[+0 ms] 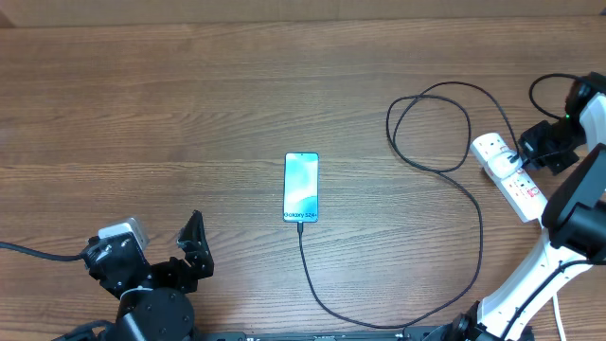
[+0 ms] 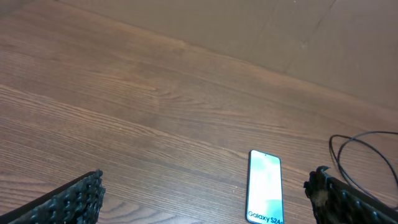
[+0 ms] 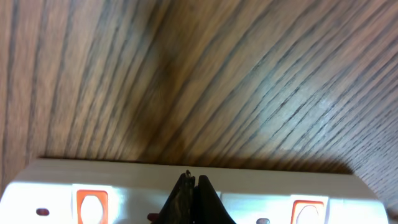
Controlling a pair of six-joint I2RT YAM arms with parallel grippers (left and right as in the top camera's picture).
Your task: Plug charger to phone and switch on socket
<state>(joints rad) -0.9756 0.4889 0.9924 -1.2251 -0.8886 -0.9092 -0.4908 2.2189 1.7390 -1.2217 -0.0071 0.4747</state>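
Observation:
The phone (image 1: 301, 187) lies in the middle of the table with its screen lit; it also shows in the left wrist view (image 2: 265, 186). The black charger cable (image 1: 473, 204) runs from the phone's near end, loops right and up, and reaches the white power strip (image 1: 507, 177) at the right. My right gripper (image 3: 193, 186) is shut, its tips pressed down on the strip (image 3: 124, 180) between two red rocker switches (image 3: 91, 206). My left gripper (image 1: 194, 248) is open and empty at the front left, well away from the phone.
The wooden table (image 1: 189, 104) extends to the left and back. The right arm's white links (image 1: 530, 284) rise from the front right corner, beside the cable's loop.

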